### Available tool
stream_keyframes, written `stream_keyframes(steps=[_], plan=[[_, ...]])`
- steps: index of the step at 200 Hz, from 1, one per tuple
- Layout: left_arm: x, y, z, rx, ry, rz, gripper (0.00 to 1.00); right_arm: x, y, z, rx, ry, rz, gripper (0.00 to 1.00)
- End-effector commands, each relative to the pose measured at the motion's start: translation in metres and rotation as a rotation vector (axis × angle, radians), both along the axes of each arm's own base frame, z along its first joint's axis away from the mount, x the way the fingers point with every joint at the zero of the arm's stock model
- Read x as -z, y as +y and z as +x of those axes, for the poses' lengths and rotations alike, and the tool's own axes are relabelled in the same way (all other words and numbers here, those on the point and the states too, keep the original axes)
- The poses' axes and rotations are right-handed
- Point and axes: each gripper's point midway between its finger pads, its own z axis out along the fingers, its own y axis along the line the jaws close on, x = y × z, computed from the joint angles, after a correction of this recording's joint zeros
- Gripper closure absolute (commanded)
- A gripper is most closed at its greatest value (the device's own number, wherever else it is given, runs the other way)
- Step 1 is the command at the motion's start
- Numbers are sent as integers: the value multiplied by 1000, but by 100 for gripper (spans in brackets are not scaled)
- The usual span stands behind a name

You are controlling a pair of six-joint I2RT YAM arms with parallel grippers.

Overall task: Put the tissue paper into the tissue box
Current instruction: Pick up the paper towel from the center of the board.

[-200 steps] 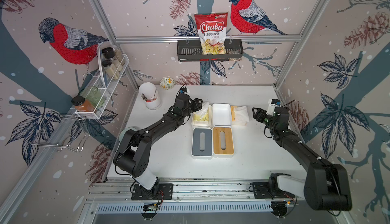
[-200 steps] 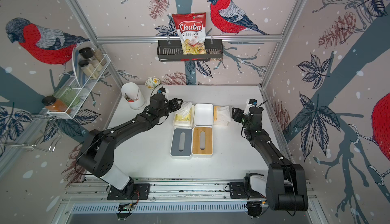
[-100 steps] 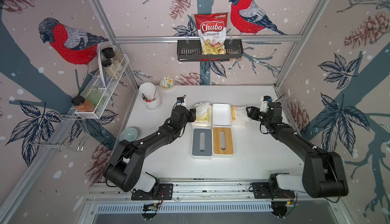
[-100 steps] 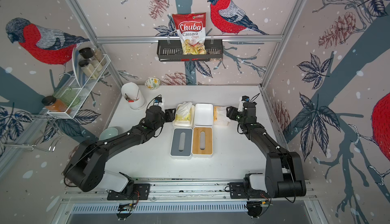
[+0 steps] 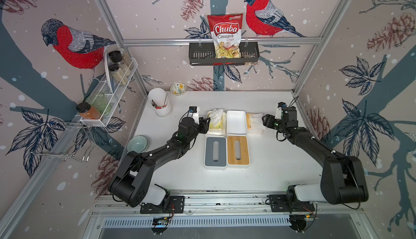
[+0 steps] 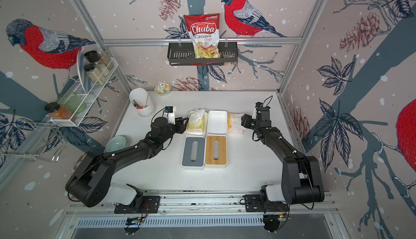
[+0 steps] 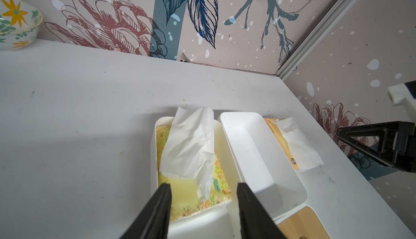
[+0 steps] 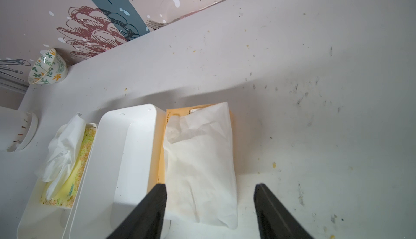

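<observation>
Two white tissue boxes stand side by side without lids. One holds a yellow floral tissue paper pack with a white sheet sticking up. The other box is empty. Just to its right, an orange tissue paper pack lies on the table. My left gripper is open at the near left of the filled box, holding nothing. My right gripper is open above the table at the orange pack's right side, without closing on it.
A grey lid and a wooden lid, each slotted, lie just in front of the boxes. A white utensil holder and a floral bowl stand at the back left. A teal bowl sits at the left edge.
My left gripper has drawn back toward the front from over the yellow pack, and its jaws have narrowed. My right gripper has moved left up to the orange pack.
</observation>
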Motion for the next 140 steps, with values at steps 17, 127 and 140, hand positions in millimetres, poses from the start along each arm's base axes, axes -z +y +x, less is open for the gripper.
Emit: stream_keyframes(steps=[17, 127, 140], plan=[[-19, -4, 1, 28, -74, -27, 59, 14, 14, 2, -13, 47, -53, 34], [-16, 6, 1, 13, -71, -47, 71, 53, -7, 12, -37, 163, -101, 31], [-16, 7, 1, 11, -71, -47, 71, 61, -6, 14, -37, 179, -126, 31]])
